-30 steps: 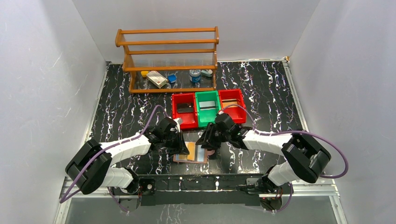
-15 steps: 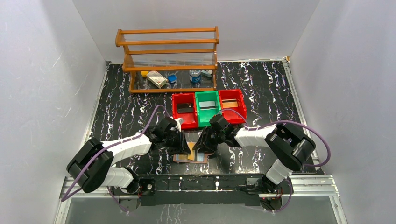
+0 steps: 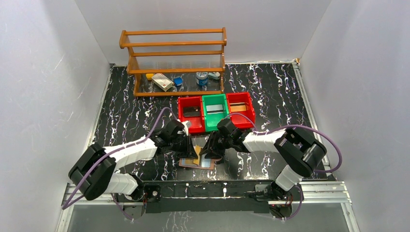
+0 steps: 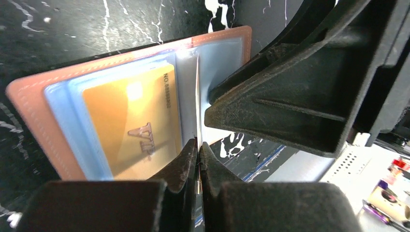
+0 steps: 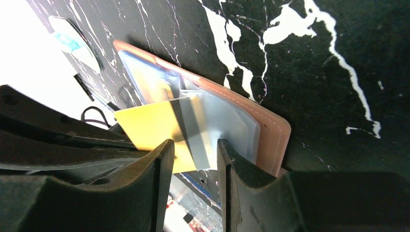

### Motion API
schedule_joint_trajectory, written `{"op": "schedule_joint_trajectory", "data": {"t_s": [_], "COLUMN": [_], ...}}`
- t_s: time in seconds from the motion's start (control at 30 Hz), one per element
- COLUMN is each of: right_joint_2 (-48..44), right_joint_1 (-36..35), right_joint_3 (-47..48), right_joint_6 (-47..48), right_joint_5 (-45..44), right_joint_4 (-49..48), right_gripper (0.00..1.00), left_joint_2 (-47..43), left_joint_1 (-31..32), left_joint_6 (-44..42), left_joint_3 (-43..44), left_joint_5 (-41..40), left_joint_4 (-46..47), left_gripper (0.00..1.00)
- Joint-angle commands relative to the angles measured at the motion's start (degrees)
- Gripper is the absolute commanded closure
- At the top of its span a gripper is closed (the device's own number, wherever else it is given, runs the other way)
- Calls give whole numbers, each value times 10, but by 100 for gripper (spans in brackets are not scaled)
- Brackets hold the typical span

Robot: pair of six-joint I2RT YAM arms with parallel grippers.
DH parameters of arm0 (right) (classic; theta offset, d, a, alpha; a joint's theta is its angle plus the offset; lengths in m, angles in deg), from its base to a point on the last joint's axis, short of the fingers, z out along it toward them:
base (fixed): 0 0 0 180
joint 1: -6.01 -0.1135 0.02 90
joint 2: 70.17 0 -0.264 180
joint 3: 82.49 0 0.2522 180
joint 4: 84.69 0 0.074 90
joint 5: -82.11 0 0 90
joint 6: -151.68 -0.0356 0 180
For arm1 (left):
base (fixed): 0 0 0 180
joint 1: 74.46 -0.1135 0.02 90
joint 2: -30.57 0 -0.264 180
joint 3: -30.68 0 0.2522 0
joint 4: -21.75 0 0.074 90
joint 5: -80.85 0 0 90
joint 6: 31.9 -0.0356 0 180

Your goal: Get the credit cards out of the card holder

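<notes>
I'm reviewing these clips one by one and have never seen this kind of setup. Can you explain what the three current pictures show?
Two robot arms are bolted at the near edge of a black marbled table. The wide picture looks down from above and behind them. The other two come from a camera on each wrist, so the dark shapes at the bottom are that arm's own fingers.

An open brown wallet lies flat between the arms. The left gripper is pinched shut on the edge of a yellow card, which seems partly out of a clear pocket. The right gripper, jaws apart, is down at the wallet's other half. A gold card sits in a pocket.

Farther back stand three small bins, red, green and red, and a wooden rack.
</notes>
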Motion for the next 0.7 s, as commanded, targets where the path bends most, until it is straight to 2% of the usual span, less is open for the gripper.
{"op": "schedule_joint_trajectory", "data": {"t_s": [0.0, 0.3, 0.43, 0.5, 0.67], "right_joint_2": [-8, -96, -160, -188, -247], "right_joint_1": [-8, -6, -7, -5, 0], "right_joint_3": [-5, -9, -16, -20, -50], "right_joint_6": [17, 53, 70, 79, 116], "right_joint_5": [-44, -89, -137, -162, -177], "right_joint_4": [63, 18, 13, 10, -53], "right_gripper": [52, 44, 33, 29, 18], "left_joint_2": [-57, -135, -168, -183, -210], "left_joint_1": [0, -2, -6, -18, -88], "left_joint_6": [-23, -56, -70, -79, -84], "left_joint_3": [28, 73, 89, 88, 75], "left_joint_5": [-64, -125, -160, -138, -6], "left_joint_4": [-65, -132, -160, -155, -108], "left_gripper": [100, 100, 100, 100, 100]}}
